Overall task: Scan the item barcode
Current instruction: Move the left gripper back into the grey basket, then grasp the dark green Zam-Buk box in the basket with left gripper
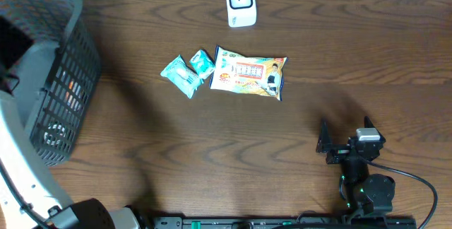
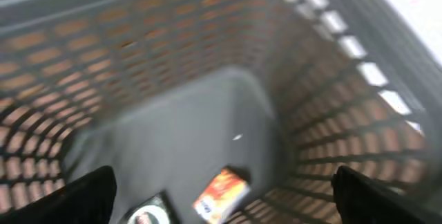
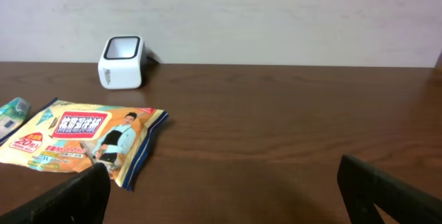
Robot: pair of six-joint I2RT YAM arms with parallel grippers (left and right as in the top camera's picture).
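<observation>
My left gripper (image 2: 221,175) is above the grey mesh basket (image 2: 331,79) and stands open, with nothing between its fingers (image 2: 90,196). Below it, near the basket floor, are a blurred orange box (image 2: 221,194) and a dark item with a round label (image 2: 148,213). On the table lie a large printed snack packet (image 1: 248,73) and two teal packets (image 1: 180,73) to its left. The white barcode scanner (image 1: 240,3) stands at the far edge. My right gripper (image 1: 345,133) is open over bare wood at the near right, its wrist view facing the snack packet (image 3: 83,137) and scanner (image 3: 121,61).
The basket (image 1: 67,80) fills the left end of the table, and my left arm reaches over it. A pale wall runs behind the scanner. A black cable (image 1: 417,183) trails from the right arm's wrist.
</observation>
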